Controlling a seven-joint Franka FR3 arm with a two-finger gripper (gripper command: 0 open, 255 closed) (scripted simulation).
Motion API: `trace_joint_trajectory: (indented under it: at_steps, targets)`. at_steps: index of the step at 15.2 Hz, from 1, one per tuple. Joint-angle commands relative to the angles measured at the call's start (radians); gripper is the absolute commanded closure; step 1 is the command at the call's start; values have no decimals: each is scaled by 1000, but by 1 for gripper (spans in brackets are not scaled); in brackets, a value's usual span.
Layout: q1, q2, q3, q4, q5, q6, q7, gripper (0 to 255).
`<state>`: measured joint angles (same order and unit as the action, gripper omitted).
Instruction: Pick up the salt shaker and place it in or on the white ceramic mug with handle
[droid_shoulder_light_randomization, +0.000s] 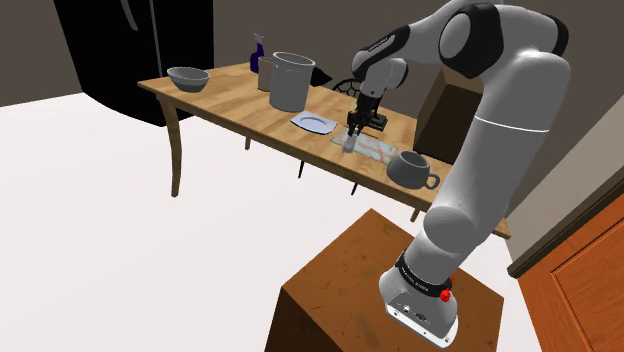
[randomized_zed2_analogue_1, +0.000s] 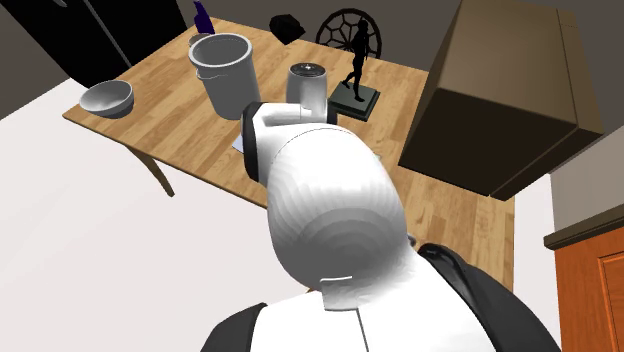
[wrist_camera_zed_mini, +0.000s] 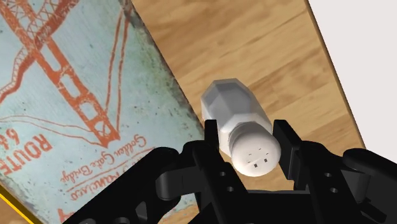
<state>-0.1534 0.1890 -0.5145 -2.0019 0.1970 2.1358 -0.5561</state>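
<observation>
The salt shaker (wrist_camera_zed_mini: 236, 118) is a pale faceted bottle with a white holed cap. It stands at the edge of a printed mat (wrist_camera_zed_mini: 70, 95) showing a red bridge. My gripper (wrist_camera_zed_mini: 248, 145) is shut on the shaker, one black finger pressing each side just below the cap. In the shoulder view the gripper (droid_shoulder_light_randomization: 356, 132) reaches down to the shaker (droid_shoulder_light_randomization: 348, 143) on the mat (droid_shoulder_light_randomization: 374, 149), at table level. The grey mug with handle (droid_shoulder_light_randomization: 410, 168) stands upright near the table's front edge, to the shoulder view's right of the mat and apart from the gripper.
The wooden table (droid_shoulder_light_randomization: 230, 110) also carries a grey bowl (droid_shoulder_light_randomization: 188, 78), a tall grey bucket (droid_shoulder_light_randomization: 290, 80), a blue bottle (droid_shoulder_light_randomization: 257, 55) and a small plate (droid_shoulder_light_randomization: 313, 122). A brown box (randomized_zed2_analogue_1: 510, 90), a dark statuette (randomized_zed2_analogue_1: 357, 60) and a wheel-like ornament (randomized_zed2_analogue_1: 308, 85) stand further back.
</observation>
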Motion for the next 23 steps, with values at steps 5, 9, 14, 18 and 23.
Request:
trace_joint_trajectory:
  at_steps: [5, 9, 14, 18, 23]
  targets:
    - [6, -36, -5, 39, -27, -69, 23, 255]
    - [8, -58, -8, 70, -43, -117, 36, 255]
    - [10, -79, -10, 114, -58, -179, 50, 255]
    - [11, -92, -11, 154, -68, -229, 59, 255]
    - [11, -104, -12, 209, -76, -293, 68, 255]
